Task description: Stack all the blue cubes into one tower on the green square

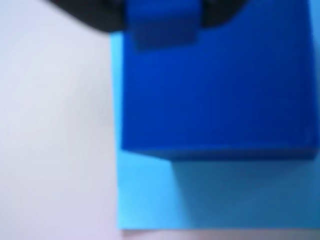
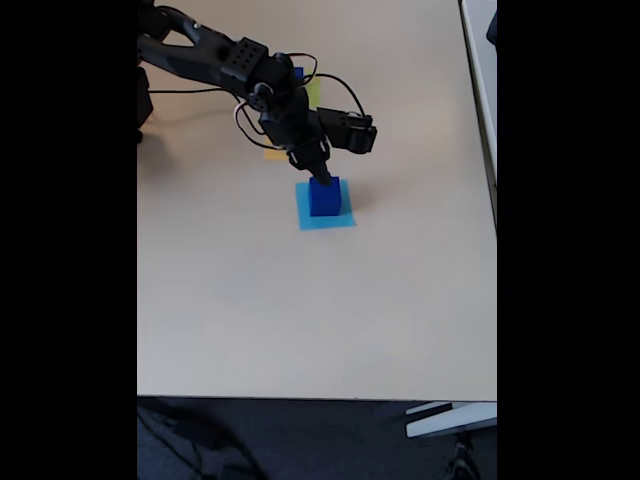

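A large blue cube stands on a flat light blue square at mid-table. My gripper points down at the cube's far top edge and touches or nearly touches it. In the blurred wrist view the cube fills the upper right on the light blue square. A smaller blue shape sits at the top edge between the black parts of my gripper; whether it is held is unclear. Behind the arm, part of the green square shows, with another blue cube at it, mostly hidden.
A corner of an orange square peeks out under the arm. Cables loop over the arm near the wrist. The pale table stretches toward the near edge. A white edge runs along the right side.
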Controlling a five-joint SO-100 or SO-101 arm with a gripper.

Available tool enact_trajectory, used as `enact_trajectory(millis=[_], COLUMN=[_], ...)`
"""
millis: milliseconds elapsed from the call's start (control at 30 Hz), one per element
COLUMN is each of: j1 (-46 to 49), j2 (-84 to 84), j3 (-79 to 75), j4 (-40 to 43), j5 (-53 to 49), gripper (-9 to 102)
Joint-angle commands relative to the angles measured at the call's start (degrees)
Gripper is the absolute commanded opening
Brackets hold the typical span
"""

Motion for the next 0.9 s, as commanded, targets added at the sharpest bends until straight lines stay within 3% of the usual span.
enact_trajectory(millis=[0, 867], j1=[-0.7, -2.1], j2=[0.7, -0.3], j3=[-3.0, 2.6], j4=[-1.2, -3.7], j5=[1.1, 5.7], gripper=[1, 2])
